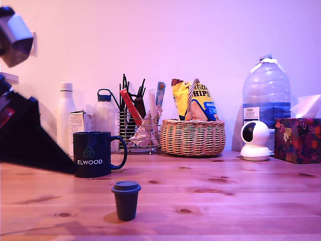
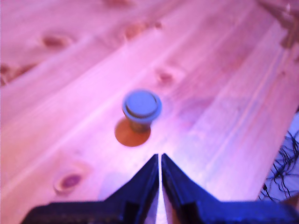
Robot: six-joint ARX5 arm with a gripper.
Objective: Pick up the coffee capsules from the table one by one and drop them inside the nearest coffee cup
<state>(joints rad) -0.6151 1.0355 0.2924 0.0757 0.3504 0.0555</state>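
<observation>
while the hand hangs closed, capsule stands apart.

A: What do we see of the arm?
B: A dark, near-black wedge in the exterior view, blurred, with a pale grey block above it and a small red mark on its edge.
A: And the gripper?
B: Two dark blue fingers, each tapering to a sharp point, on a wide dark base.
</observation>
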